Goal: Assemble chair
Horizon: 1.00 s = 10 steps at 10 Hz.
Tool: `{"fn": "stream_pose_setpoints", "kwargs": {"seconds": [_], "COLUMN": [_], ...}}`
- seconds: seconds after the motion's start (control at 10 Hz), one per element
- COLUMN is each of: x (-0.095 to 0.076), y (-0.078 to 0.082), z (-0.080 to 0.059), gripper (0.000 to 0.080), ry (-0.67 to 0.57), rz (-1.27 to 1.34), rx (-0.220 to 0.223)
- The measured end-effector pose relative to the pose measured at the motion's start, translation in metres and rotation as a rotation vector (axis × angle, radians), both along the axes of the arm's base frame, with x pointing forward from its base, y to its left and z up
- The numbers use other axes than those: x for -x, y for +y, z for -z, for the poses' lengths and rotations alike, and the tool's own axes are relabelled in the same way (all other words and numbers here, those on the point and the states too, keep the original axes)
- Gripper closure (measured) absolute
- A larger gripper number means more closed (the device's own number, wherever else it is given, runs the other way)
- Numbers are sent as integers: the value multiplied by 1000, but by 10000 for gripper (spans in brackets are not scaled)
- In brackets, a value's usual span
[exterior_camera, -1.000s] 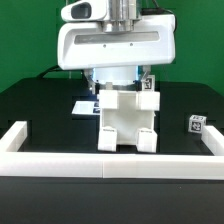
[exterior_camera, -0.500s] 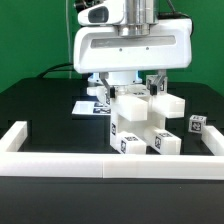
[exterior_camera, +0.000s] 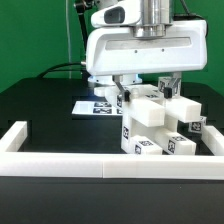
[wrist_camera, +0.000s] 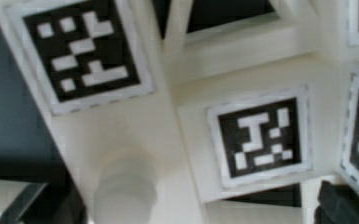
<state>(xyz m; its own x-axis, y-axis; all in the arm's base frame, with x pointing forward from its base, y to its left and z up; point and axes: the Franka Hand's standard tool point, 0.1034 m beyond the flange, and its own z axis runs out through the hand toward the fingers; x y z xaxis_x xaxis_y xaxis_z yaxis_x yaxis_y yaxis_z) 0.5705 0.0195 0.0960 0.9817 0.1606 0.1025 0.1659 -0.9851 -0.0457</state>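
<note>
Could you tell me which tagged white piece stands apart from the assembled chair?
The small tagged cube on the exterior view's right; the other white pieces join as the chair.

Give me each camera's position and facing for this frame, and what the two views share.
Exterior view: off the arm, low beyond the white border rail, facing the black table, the tagged white blocky plastic chair assembly and the flat marker board; shows the arm's white wrist housing.
Wrist view: on the wrist, close on the chair's tagged faces; gripper fingertips visible at the bottom corners.
Shared: the chair assembly.
</note>
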Motion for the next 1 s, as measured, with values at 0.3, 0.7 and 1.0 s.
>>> {"fn": "stream_pose_setpoints", "kwargs": {"seconds": [0.3,0.7,1.0], "x": [8,25,29], "y": [-3,1,9], "z": [-12,-33,-31], "gripper": [150,150,150], "ry": [1,-11,-4], "rz": [6,25,31], "rx": [4,-8,-13]}}
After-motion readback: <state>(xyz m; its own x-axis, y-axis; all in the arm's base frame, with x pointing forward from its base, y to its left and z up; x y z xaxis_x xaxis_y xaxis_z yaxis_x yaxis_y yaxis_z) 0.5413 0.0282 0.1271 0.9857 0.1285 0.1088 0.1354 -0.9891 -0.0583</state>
